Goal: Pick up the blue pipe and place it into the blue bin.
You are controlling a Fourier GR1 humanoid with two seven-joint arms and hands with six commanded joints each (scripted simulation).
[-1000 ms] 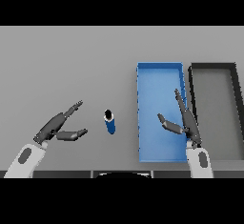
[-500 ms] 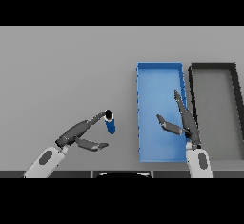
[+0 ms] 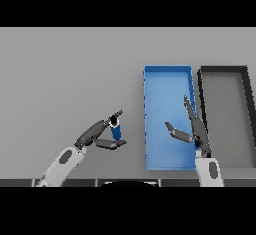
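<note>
A short blue pipe with a dark top stands upright on the grey table, left of the blue bin. My left hand has come up to it from the left: straight fingers lie behind the pipe's top and the thumb reaches past the near side of its base, so the pipe sits between them. I cannot tell whether they press on it. My right hand hovers open over the near right part of the blue bin, fingers pointing away and thumb out to the left.
A black bin stands right beside the blue bin, at the table's right side. The table's near edge runs just below both forearms.
My left hand has swept right and a little forward, from well left of the pipe to having fingers and thumb on either side of it. The pipe and right hand have stayed put.
</note>
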